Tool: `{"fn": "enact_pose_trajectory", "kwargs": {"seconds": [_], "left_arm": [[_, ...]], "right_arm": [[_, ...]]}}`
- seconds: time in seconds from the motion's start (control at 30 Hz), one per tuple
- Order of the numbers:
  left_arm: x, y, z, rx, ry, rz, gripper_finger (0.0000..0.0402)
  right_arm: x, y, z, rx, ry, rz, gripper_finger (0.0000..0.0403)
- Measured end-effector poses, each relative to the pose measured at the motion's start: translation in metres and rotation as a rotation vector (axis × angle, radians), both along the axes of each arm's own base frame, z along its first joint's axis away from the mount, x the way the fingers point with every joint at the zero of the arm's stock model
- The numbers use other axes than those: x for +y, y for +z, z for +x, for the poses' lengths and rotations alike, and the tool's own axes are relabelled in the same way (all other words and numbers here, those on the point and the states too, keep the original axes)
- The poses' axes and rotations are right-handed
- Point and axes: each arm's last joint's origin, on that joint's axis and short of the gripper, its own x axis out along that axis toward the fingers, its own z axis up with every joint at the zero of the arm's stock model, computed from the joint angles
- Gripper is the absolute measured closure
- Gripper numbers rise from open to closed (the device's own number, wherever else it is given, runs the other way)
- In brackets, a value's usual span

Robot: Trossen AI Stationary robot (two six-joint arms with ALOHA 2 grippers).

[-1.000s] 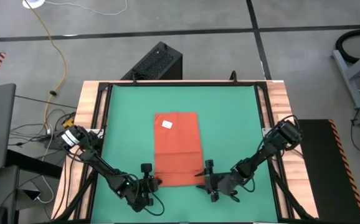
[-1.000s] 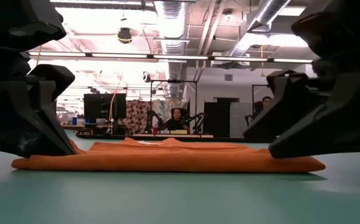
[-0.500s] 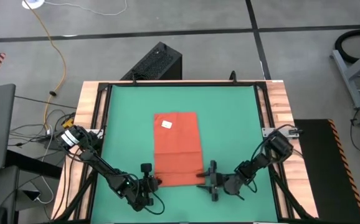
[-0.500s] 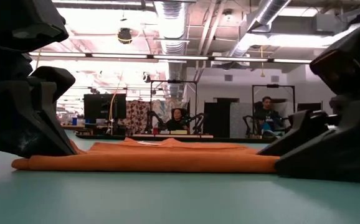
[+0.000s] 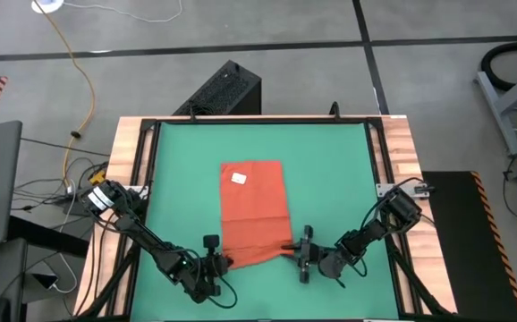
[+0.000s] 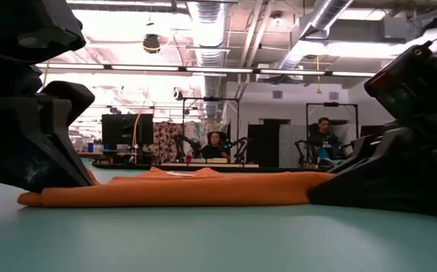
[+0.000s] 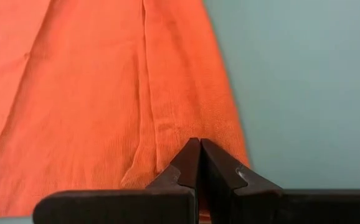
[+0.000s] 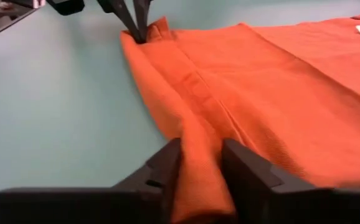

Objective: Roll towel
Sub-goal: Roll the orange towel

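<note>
Table [image 5: 400,148] with light wooden side strips and a dark frame along its edges, seen from above. A green mat [image 5: 330,179] covers nearly the whole top, reaching from the far edge to the near edge between the two wooden strips. An orange-red towel [image 5: 254,210] lies flat on the mat, midway between the left and right edges, its long side running from the middle of the table toward the near edge. A small white tag [image 5: 239,178] sits on the towel's far end. At the near end the cloth is bunched into low folds at both corners.
</note>
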Motion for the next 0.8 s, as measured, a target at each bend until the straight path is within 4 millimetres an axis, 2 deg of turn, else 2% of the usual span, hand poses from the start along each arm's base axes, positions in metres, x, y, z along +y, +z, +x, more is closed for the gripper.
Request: {"fn": "enact_pose_trajectory", "kwargs": {"seconds": [0.17, 0.23, 0.5, 0.8], "left_arm": [[0.000, 0.000, 0.000, 0.000, -0.002, 0.001, 0.0401], [0.000, 0.000, 0.000, 0.000, -0.002, 0.001, 0.0401], [-0.001, 0.010, 0.000, -0.004, -0.043, -0.010, 0.0401], [0.000, 0.015, -0.001, 0.007, -0.110, 0.055, 0.0402]], "right_arm": [[0.001, 0.004, 0.001, 0.003, 0.026, 0.006, 0.0364], [0.002, 0.009, 0.001, 0.015, 0.062, -0.003, 0.0387], [0.004, 0.051, -0.001, 0.084, 0.143, 0.082, 0.0389], [-0.017, 0.090, -0.003, 0.193, 0.056, 0.439, 0.0394]]}}
